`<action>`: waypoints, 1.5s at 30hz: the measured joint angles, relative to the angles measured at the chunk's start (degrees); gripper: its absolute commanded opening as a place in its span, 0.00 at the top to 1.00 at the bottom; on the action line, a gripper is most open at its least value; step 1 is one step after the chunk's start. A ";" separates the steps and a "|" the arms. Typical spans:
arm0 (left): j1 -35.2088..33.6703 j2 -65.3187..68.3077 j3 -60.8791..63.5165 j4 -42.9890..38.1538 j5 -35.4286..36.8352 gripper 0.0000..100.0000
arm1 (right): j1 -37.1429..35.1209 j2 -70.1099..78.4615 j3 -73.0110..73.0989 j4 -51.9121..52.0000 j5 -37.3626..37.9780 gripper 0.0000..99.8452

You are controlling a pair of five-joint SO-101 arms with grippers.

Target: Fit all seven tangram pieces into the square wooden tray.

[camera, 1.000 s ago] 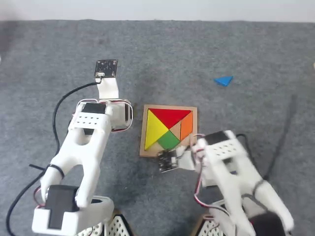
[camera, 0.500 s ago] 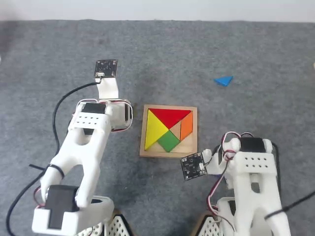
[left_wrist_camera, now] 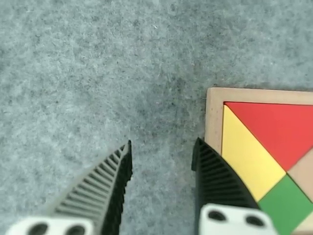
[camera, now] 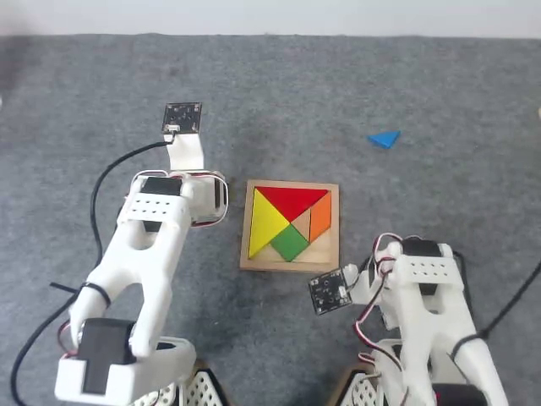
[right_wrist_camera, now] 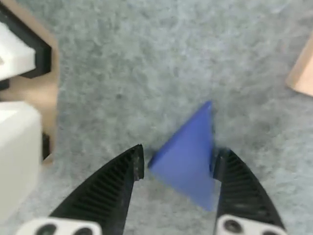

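Note:
The square wooden tray (camera: 292,265) lies mid-table holding a red triangle (camera: 290,201), a yellow triangle (camera: 267,224), a green square (camera: 290,244) and an orange parallelogram (camera: 320,222); its near right part is bare wood. A small light-blue triangle (camera: 385,139) lies far back right on the mat. My right gripper (right_wrist_camera: 178,159) is open around a darker blue triangle (right_wrist_camera: 188,154), just off the tray's near right corner. My left gripper (left_wrist_camera: 164,143) stands open over bare mat beside the tray's corner (left_wrist_camera: 213,115), with nothing between its fingers.
Grey mat covers the whole table. The left arm (camera: 156,228) stands left of the tray, the right arm (camera: 427,288) at its near right. A tan edge (right_wrist_camera: 303,73) and a white-and-black part (right_wrist_camera: 19,54) flank the right gripper's view.
The right arm has shifted a little to the right by the tray's near right corner. The left arm and the pieces in the tray have not moved.

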 measured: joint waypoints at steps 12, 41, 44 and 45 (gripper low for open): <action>0.00 0.00 0.00 0.00 0.00 0.80 | -0.09 2.37 -1.67 -3.25 -2.99 0.99; -0.09 0.00 0.00 0.00 0.00 0.80 | 22.95 -11.96 -4.57 13.27 21.10 0.79; -0.09 0.00 0.00 0.00 0.00 0.80 | 23.12 -9.23 0.97 4.92 21.27 0.79; 0.00 0.00 0.00 0.00 0.00 0.80 | 22.95 -8.70 2.29 2.20 21.27 0.79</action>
